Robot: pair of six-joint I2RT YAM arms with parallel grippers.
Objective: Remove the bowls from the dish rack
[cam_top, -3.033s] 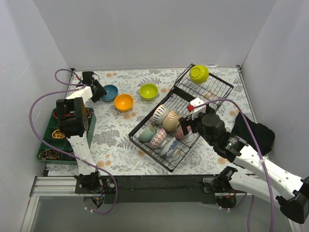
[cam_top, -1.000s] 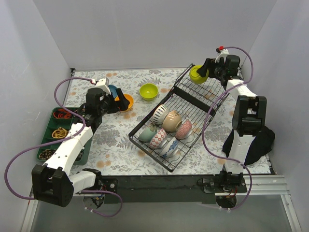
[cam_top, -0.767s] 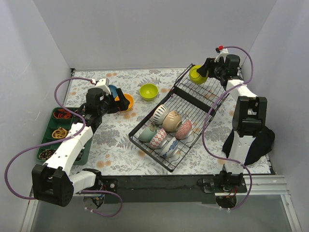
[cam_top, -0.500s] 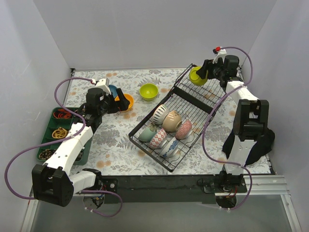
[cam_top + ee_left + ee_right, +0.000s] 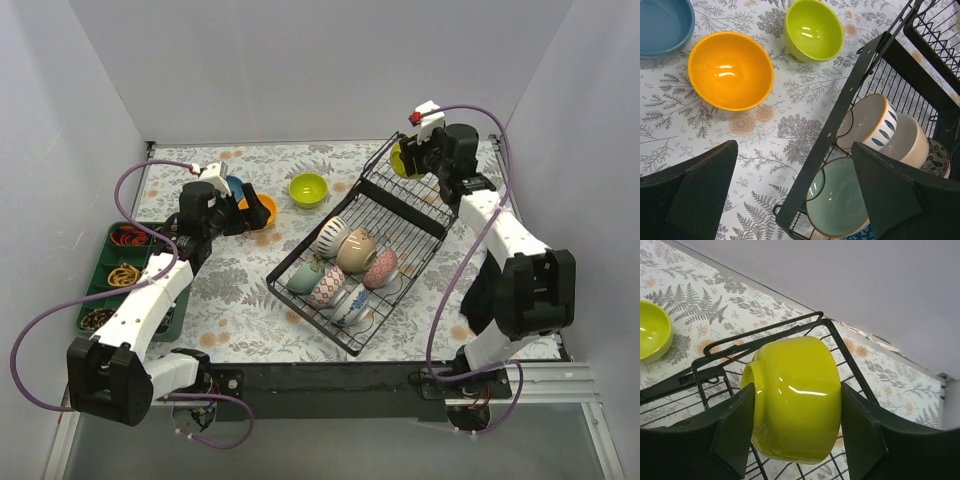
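My right gripper (image 5: 408, 158) (image 5: 797, 415) is shut on a lime-yellow bowl (image 5: 399, 161) (image 5: 797, 400). It holds the bowl on its side above the far corner of the black dish rack (image 5: 420, 215) (image 5: 720, 347). Several patterned bowls stand in the rack's lower part, among them a striped one (image 5: 330, 237) (image 5: 867, 122), a beige one (image 5: 355, 250) (image 5: 907, 142) and a pale-green one (image 5: 305, 275) (image 5: 840, 205). On the table lie a blue bowl (image 5: 230, 187) (image 5: 660, 25), an orange bowl (image 5: 262, 208) (image 5: 730, 70) and a second lime bowl (image 5: 308, 189) (image 5: 814, 30) (image 5: 652, 330). My left gripper (image 5: 245, 210) (image 5: 795, 190) hangs open beside the orange bowl, holding nothing.
A green compartment tray (image 5: 105, 290) with small items sits at the table's left edge. A black cloth (image 5: 545, 280) lies at the right, behind the right arm. White walls close in the back and both sides.
The right gripper closed on the lime-yellow bowl on the raised tier. The left arm has risen and opened its gripper.
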